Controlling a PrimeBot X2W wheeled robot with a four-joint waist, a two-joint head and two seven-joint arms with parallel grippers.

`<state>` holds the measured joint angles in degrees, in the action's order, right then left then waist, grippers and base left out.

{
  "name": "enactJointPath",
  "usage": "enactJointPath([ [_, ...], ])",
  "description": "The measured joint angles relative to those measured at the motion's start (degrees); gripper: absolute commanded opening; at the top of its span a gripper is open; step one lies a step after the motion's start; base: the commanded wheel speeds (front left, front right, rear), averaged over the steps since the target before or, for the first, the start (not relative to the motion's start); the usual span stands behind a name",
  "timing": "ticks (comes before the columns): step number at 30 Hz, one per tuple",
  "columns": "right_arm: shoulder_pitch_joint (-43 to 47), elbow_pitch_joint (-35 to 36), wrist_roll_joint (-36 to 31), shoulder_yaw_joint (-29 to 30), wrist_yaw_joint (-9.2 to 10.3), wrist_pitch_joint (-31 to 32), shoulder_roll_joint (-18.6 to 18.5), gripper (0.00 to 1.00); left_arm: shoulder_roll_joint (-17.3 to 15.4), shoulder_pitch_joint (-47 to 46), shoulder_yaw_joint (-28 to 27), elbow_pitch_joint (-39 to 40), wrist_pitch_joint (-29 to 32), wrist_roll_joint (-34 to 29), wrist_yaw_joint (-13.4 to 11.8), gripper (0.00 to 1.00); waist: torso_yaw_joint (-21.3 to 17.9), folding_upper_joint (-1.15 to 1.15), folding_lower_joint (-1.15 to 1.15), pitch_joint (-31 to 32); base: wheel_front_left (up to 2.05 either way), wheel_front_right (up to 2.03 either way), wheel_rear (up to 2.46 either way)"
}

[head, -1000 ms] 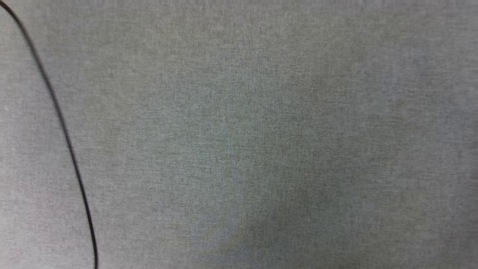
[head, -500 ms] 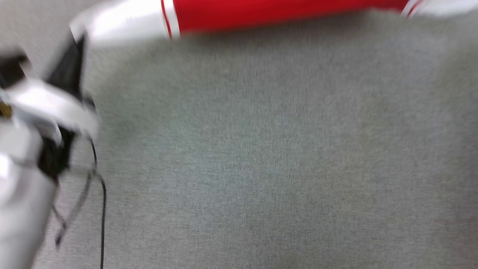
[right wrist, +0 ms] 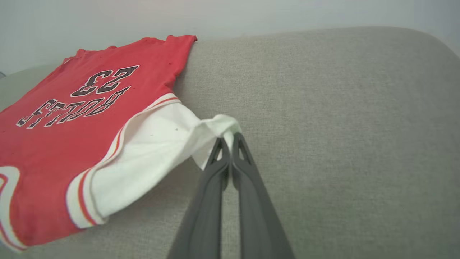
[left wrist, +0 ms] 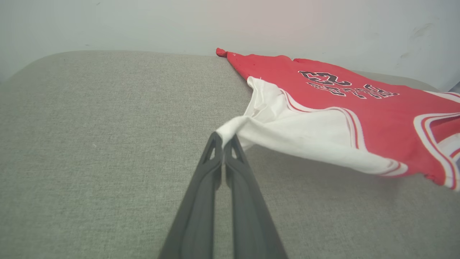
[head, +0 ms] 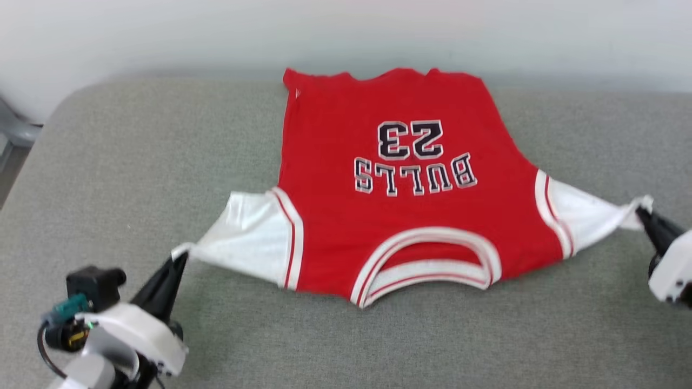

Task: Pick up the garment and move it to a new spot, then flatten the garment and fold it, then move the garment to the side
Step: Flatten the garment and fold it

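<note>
The garment (left wrist: 377, 108), collar partly in view at left wrist view's right edge

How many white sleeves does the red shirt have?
2 on the shirt: one sleeve pinched by the left gripper, the other sleeve pinched by the right gripper.

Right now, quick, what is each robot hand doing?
Left gripper: shut on the garment, at one white sleeve tip.
Right gripper: shut on the other sleeve tip.
</note>
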<state>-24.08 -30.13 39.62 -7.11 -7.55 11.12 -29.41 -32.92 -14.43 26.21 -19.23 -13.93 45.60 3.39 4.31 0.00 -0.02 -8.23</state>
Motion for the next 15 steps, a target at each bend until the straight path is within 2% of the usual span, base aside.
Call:
enactJointPath([
  [7,11.55,6.87,2.97,-1.97,0.0,4.19,-3.11,0.0,-0.81,8.3,1.16,3.43,0.22,0.41,-2.38,0.0,-0.46,0.0,0.0,3.91,0.0,0.0,0.0],
  [9,15.63,9.14,4.94,-1.52,0.0,6.79,-3.66,0.0,-1.16,11.82,0.71,4.93,0.22,1.48,-3.96,0.0,-0.66,0.0,0.0,5.33,0.0,0.0,0.0],
  [15,23.12,14.26,7.97,0.32,0.0,13.04,-4.64,0.0,-4.11,18.91,-0.59,9.13,1.25,3.68,-5.88,0.0,-0.77,0.0,0.01,6.72,0.0,0.0,0.0],
])
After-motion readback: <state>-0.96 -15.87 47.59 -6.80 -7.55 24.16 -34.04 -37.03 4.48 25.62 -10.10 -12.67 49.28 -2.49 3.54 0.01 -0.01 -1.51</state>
